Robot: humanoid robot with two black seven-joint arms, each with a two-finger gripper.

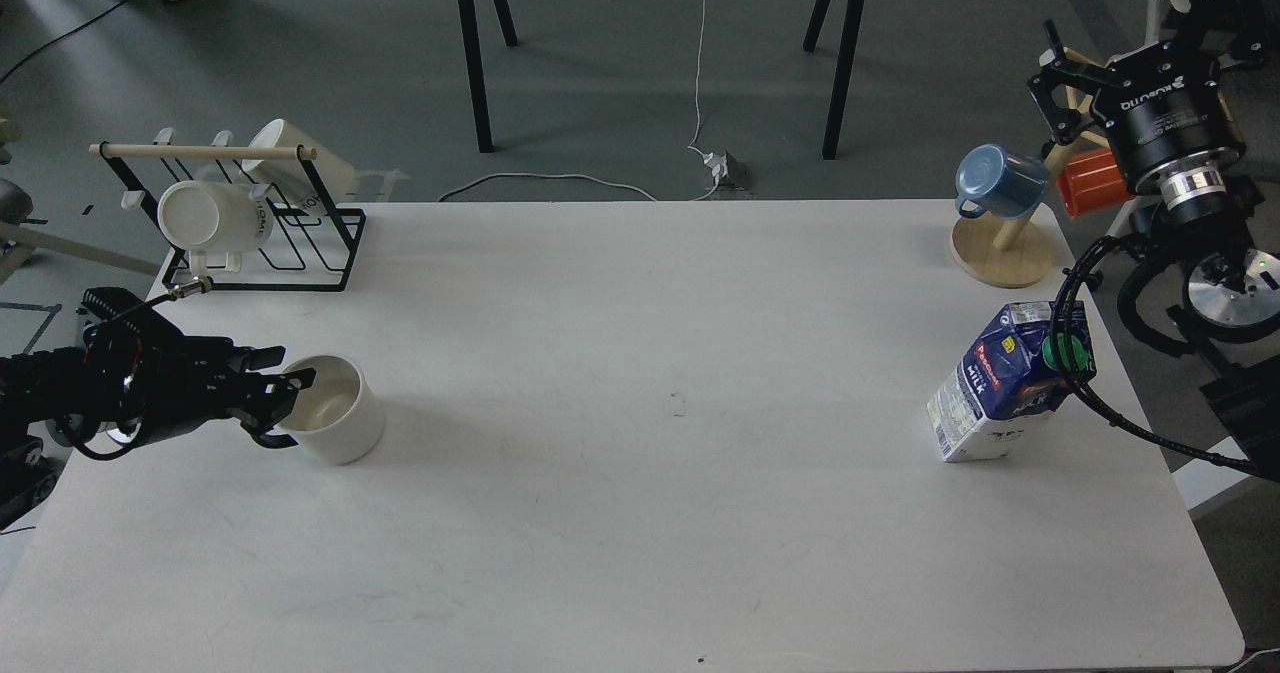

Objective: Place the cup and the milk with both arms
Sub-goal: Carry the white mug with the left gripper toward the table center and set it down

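Observation:
A white cup [330, 421] with a dark handle stands upright on the left of the white table [640, 513]. My left gripper [287, 400] lies low at the cup's left side. Its fingers are apart, one by the rim and one by the handle, and I cannot tell whether they touch the cup. A blue and white milk carton [1005, 383] with a green cap stands upright near the table's right edge. My right gripper [1130, 28] is raised at the far right, well above and behind the carton. It points away from me, open and empty.
A black wire rack [262, 243] holding white mugs stands at the back left corner. A wooden mug tree [1005, 253] with a blue mug [995, 181] and an orange mug [1088, 183] stands at the back right. A black cable from my right arm crosses the carton.

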